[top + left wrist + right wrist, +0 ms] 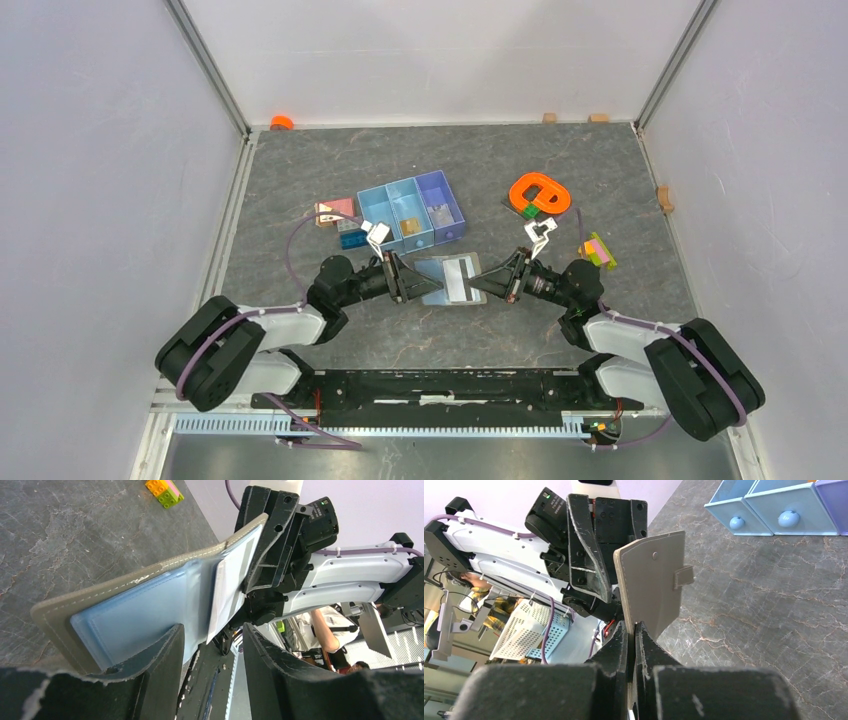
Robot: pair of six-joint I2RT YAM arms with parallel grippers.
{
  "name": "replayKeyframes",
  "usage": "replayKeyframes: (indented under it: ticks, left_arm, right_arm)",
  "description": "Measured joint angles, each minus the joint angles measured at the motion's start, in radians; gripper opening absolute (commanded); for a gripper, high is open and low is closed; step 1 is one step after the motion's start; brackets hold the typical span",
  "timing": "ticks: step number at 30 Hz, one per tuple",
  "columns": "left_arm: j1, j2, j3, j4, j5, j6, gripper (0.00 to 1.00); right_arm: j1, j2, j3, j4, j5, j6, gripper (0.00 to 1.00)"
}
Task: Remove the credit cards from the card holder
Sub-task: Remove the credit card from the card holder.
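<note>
A soft grey-taupe folding card holder point(436, 286) with a pale blue lining hangs open in the air above the middle of the table, between the two arms. A thin whitish credit card point(223, 597) with a dark stripe sits in its inner slot, partly sticking out. The right gripper point(634, 630) is pressed together on the holder's outer edge, pinching it. The left gripper point(212, 630) has its fingers spread apart, the blue-lined flap just beside one finger. Beyond the holder, on the dark grey marbled table point(610, 175), stands a blue-and-purple three-compartment tray point(388, 190).
</note>
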Motion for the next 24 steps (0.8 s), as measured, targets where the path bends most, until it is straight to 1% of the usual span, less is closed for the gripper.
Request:
replayKeyframes:
  ticks: [2,4,8,12,17,22,24]
  left_arm:
    - [0.000,0.027,0.002,0.020,0.001,-0.001,0.54]
    - [0.000,0.056,0.003,0.042,0.005,-0.006,0.59]
    - [0.000,0.107,0.007,0.095,0.025,-0.014,0.59]
    - [0.000,0.134,0.014,0.119,0.034,-0.025,0.53]
    - [0.001,0.160,0.031,0.136,0.036,-0.033,0.50]
    - [0.003,0.194,0.041,0.168,0.052,-0.054,0.42]
    - [0.003,0.195,0.041,0.173,0.053,-0.058,0.42]
  right_arm:
    - [-0.001,0.003,-0.003,0.012,0.000,0.009,0.00]
    - [-0.001,0.006,-0.007,0.024,0.000,0.018,0.00]
    - [-0.002,0.020,-0.015,0.050,0.001,0.035,0.00]
    - [-0.002,0.031,-0.019,0.076,0.001,0.051,0.00]
    - [-0.002,0.034,-0.019,0.103,0.001,0.064,0.00]
    - [-0.002,0.037,-0.019,0.115,0.001,0.072,0.00]
    - [-0.002,0.038,-0.019,0.121,0.001,0.073,0.00]
